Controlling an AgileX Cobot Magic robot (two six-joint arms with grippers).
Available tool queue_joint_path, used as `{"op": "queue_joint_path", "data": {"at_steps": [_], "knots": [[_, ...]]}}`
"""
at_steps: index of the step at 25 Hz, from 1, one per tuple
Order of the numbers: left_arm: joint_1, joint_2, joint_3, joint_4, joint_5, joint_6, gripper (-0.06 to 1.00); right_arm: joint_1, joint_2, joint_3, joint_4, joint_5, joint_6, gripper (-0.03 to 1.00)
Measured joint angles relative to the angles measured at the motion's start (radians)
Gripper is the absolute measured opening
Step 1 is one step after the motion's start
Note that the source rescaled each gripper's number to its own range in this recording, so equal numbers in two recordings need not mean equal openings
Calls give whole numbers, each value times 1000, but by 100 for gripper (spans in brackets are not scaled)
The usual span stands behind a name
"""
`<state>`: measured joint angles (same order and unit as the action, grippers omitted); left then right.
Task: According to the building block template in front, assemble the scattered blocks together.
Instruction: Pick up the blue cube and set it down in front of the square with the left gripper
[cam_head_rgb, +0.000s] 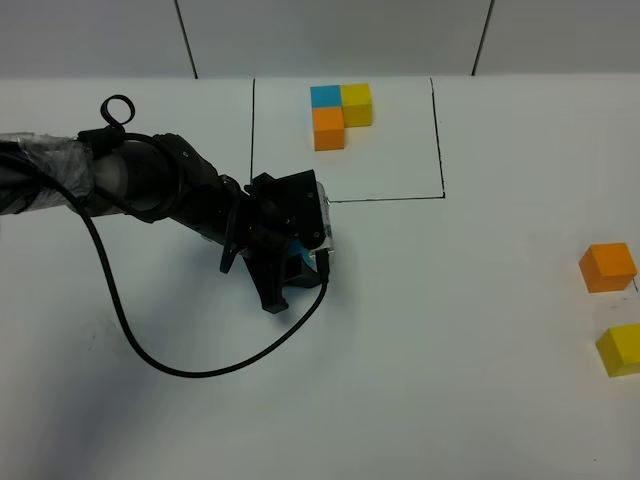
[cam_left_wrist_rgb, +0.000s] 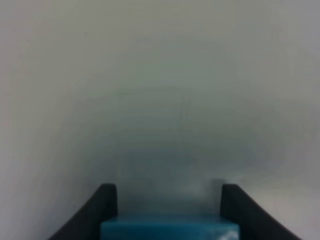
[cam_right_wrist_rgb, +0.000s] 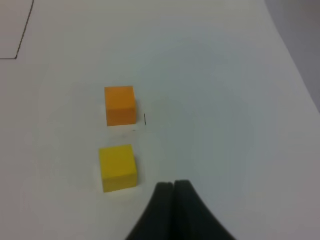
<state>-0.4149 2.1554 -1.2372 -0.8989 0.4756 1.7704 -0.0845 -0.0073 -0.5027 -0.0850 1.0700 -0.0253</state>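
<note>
A robotics laboratory test bench was suggested. A plain matte white tabletop (cam_head_rgb: 480, 330) was laid out as a work surface, and a thin black rectangle outline (cam_head_rgb: 437, 140) was drawn straight onto it, with an L-shaped cluster of small blue, yellow and orange cubes (cam_head_rgb: 335, 115) set inside it. A black jointed robot arm (cam_head_rgb: 150, 180), partly wrapped in dark tape, was stretched over the table, and a loose black cable (cam_head_rgb: 190, 374) was trailed across the surface. Pale wall panels split by dark seams (cam_head_rgb: 330, 35) were seen behind.
</note>
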Motion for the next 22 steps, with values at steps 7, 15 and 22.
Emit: {"op": "queue_joint_path", "data": {"at_steps": [7, 15, 22], "knots": [[-1, 1, 0, 0, -6, -34, 85, 0, 0, 0, 0, 0, 0, 0], [-4, -7, 0, 5, -22, -38, 100, 0, 0, 0, 0, 0, 0, 0], [-4, -68, 3, 31, -9, -38, 99, 0, 0, 0, 0, 0, 0, 0]]}}
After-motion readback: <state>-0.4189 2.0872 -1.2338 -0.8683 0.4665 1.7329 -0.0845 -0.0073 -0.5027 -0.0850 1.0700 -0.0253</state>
